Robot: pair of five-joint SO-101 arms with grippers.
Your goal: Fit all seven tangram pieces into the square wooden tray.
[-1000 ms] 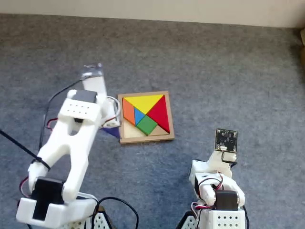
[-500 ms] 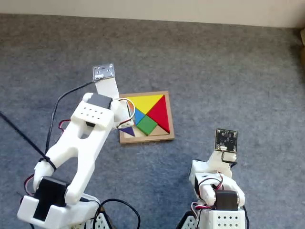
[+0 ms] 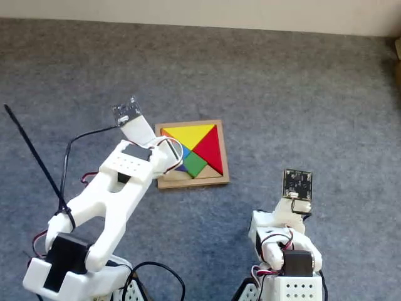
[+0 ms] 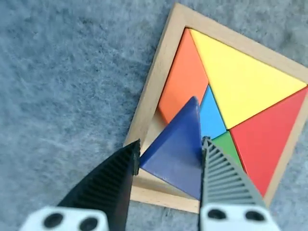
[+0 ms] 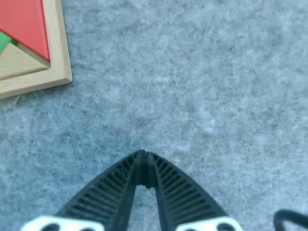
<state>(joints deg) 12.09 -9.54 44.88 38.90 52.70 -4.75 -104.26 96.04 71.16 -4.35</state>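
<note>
Since one second ago the left arm (image 3: 113, 194) has swung from the carpet (image 3: 301, 94) beside the tray (image 3: 194, 183) to a place over the tray's near left corner. The left gripper (image 4: 171, 143) has its fingers closed on the dark blue triangle (image 4: 178, 151), one ribbed finger on each side of it. The triangle's tip points at the seam between the orange piece (image 4: 180, 82) and the light blue piece (image 4: 211, 115). It hangs over a bare corner of the tray, and whether it touches the wood I cannot tell. One finger covers part of the green piece (image 4: 230, 147). Beyond these lie the yellow triangle (image 4: 240, 82) and the red triangle (image 4: 267, 134), both flat inside the wooden rim. In the high view the arm's wrist hides the left part of the tray, and the dark blue triangle is hard to make out there. A strip of bare wood (image 3: 210, 172) shows along the tray's near edge. The right gripper (image 5: 141, 156) has its fingers pressed together on nothing, above the carpet and well apart from the tray, whose corner is cut off at the edge of its view.
</note>
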